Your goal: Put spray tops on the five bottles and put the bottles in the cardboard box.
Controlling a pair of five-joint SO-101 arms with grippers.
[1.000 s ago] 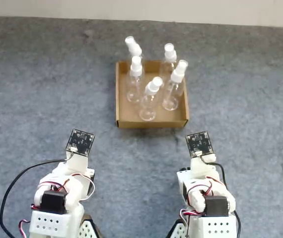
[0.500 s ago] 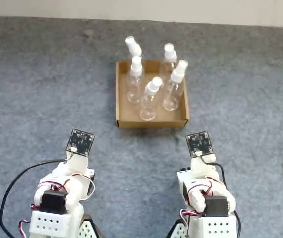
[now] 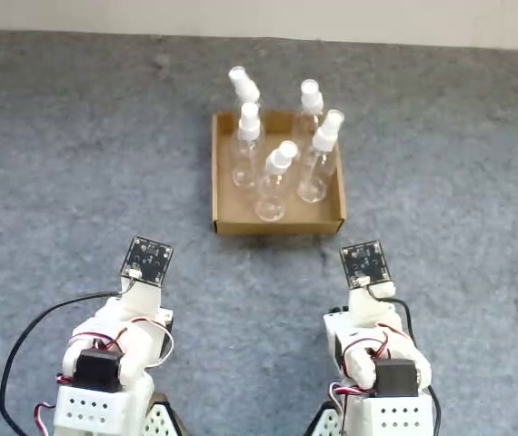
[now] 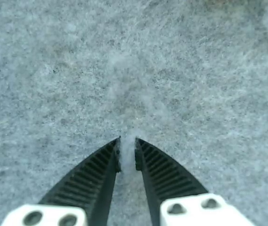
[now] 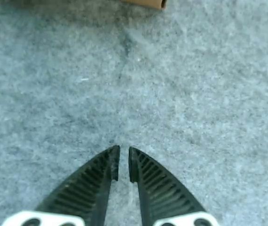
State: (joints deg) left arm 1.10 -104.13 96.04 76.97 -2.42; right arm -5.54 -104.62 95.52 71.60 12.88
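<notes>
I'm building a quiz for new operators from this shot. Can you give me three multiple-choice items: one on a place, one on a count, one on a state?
1. Where does the cardboard box sit?
A) on the grey carpet
B) on a shelf
C) in a gripper's hold

2. How many white spray tops show at the box?
A) three
B) five
C) seven

3. How are the left gripper and right gripper?
A) each shut on a bottle
B) wide open
C) shut, holding nothing

Key: 1 A, the high view shows the box flat on carpet. 2 B, five white tops stand over it. 3 C, each wrist view shows fingers nearly together above carpet.
</notes>
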